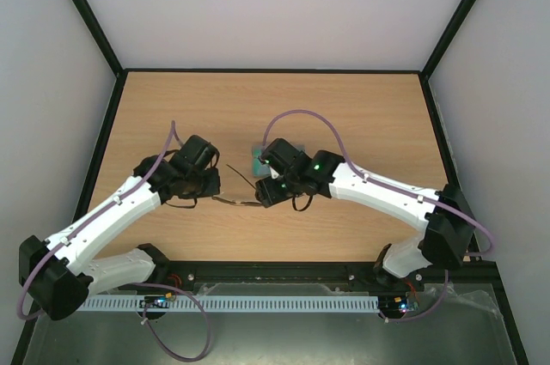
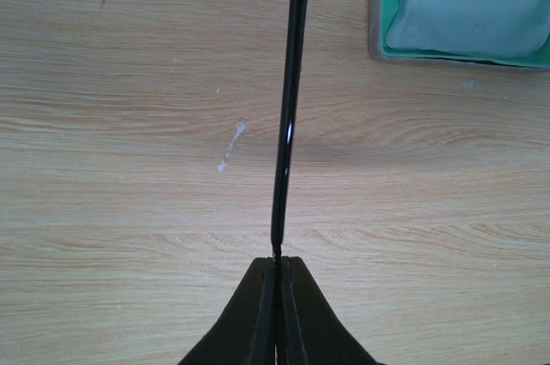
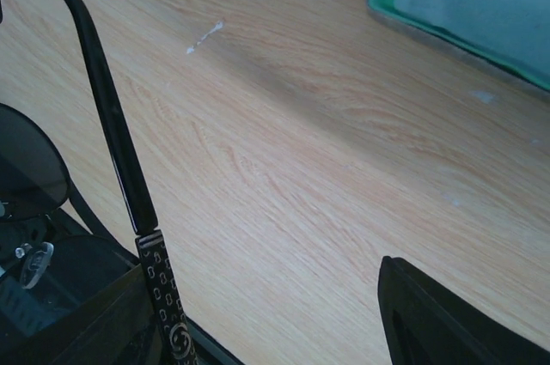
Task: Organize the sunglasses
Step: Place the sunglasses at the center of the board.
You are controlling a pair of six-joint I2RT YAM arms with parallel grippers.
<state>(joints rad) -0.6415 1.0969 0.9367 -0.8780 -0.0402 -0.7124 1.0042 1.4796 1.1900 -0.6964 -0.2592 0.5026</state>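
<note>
Walled table, seen from above: open wood was shown toward 12, 9 and 3 o'clock. Both arms were bent inward to the centre. There the sunglasses were held, one temple tip clamped in the left gripper. The right gripper was spread wide beside the frame. A case lay at 12 o'clock.

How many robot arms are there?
2. The left arm reaches in from the near left corner, and the right arm from the near right. Both meet at the sunglasses in the middle. No others seem hidden.
</note>
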